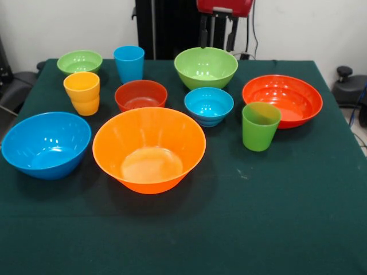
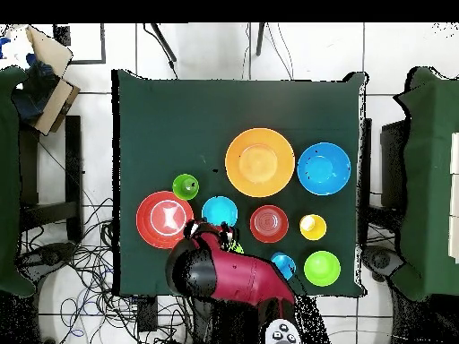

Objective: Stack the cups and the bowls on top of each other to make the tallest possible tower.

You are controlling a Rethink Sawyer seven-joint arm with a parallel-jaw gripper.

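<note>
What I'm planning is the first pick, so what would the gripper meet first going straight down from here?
Probably the big green bowl, which sits directly under the gripper in the front view. Depth is unclear, since the arm hides most of that bowl from overhead.

Spread across the counter [image 1: 298, 217]: bowls [image 1: 149, 150] near and centre, cups [image 1: 260, 126] right, far left and left, the yellow cups stacked.

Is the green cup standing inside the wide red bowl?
No, in the front view the green cup stands upright on the green tablecloth in front of the wide red bowl, not in it.
</note>
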